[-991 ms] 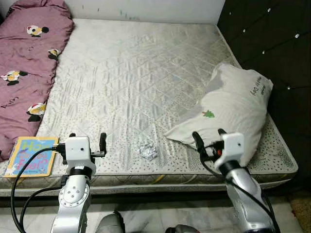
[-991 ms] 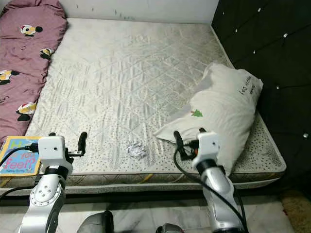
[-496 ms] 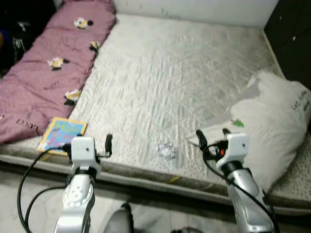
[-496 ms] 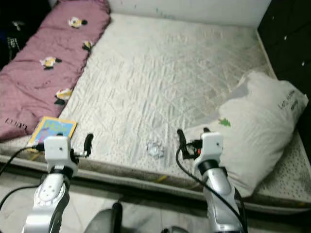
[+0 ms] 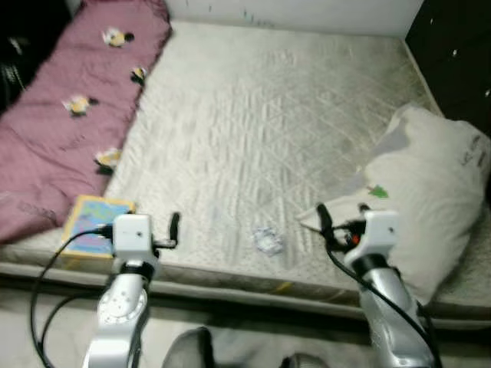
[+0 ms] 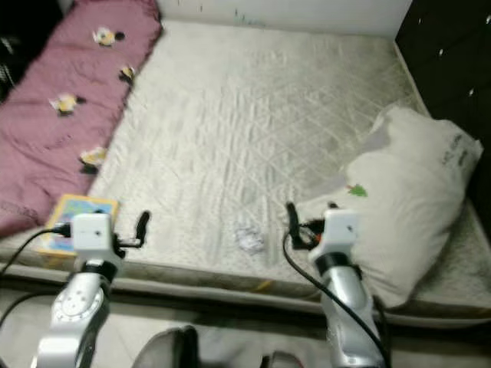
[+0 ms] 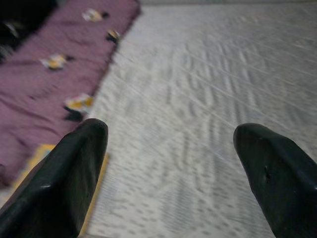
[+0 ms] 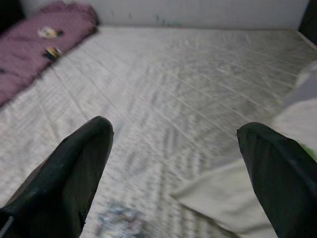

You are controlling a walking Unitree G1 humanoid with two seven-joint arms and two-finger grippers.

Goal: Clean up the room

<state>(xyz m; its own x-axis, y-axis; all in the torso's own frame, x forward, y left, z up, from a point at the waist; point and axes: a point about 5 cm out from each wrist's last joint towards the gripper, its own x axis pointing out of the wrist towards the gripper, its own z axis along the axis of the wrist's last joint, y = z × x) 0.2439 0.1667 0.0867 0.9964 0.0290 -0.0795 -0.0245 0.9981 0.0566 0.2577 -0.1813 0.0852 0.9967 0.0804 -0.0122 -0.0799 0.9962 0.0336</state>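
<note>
Bare quilted mattress [image 5: 261, 115] takes up most of the head view, its near edge running across just ahead of both arms. Wide open stretch of mattress from centre up to 12 o'clock, nothing lying on it there.

Crumpled wad of paper or foil [image 5: 268, 241] sits near the front edge at about 6 o'clock on the mattress, between the two grippers, touching neither. Blurred; material not certain. In the right wrist view it appears as a pale smudge [image 8: 119, 220] low between the fingers.

Left gripper [image 5: 146, 230] held over the front edge at 7 o'clock, fingers spread wide, nothing between them. Picture book [image 5: 96, 222] lies just beside it on the mattress corner, partly covered by the wrist housing; cover text unreadable.

Right gripper [image 5: 341, 222] at 5 o'clock, fingers also parted wide and empty, close to the lower corner of the white pillow [image 5: 430, 192]. Pillow leans toward the dark headboard [image 5: 453, 54] at 3 o'clock; its far end is just inside the frame. Small green tree print on it; lettering too blurred to read.

Maroon blanket [image 5: 69, 107] with cartoon prints lies along the edge from 9 to 11 o'clock, cut off at the frame side. White wall [image 5: 291, 11] at 12 o'clock.

Pale floor [image 5: 230, 337] below the bed edge, partly hidden by the arms and a dark rounded shape at the bottom; cannot tell what it is. Whole view motion-blurred.
</note>
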